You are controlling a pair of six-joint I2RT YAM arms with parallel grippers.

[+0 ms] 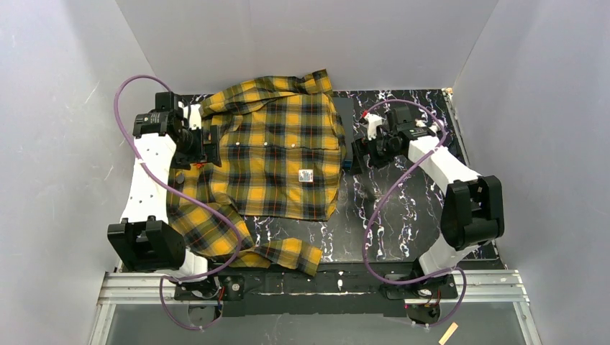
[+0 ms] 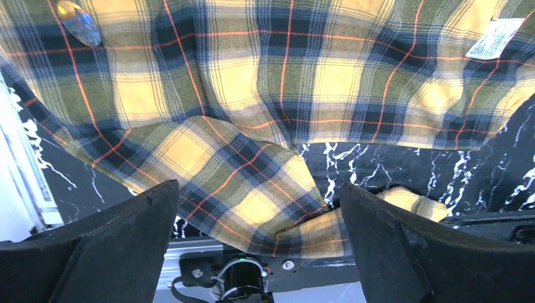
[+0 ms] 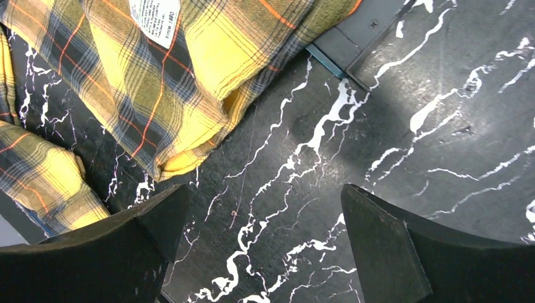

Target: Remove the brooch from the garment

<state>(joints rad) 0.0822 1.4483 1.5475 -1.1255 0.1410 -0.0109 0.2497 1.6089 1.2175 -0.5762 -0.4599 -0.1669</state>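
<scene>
The yellow-and-black plaid shirt (image 1: 277, 154) lies spread over the left and middle of the black marbled table (image 1: 403, 208). Its white label (image 1: 306, 175) also shows in the left wrist view (image 2: 495, 38) and the right wrist view (image 3: 154, 19). A small, shiny, pale ornament (image 2: 79, 24) sits on the cloth at the top left of the left wrist view; it looks like the brooch. I cannot pick it out in the top view. My left gripper (image 1: 210, 144) (image 2: 258, 189) is open and empty above the shirt's left side. My right gripper (image 1: 360, 152) (image 3: 265, 189) is open and empty over bare table by the shirt's right edge.
A dark flat panel (image 1: 347, 121) (image 3: 359, 35) lies partly under the shirt's right edge. One sleeve (image 1: 288, 251) trails toward the near metal rail (image 1: 316, 284). White walls enclose the table on three sides. Purple cables (image 1: 388, 201) loop off both arms.
</scene>
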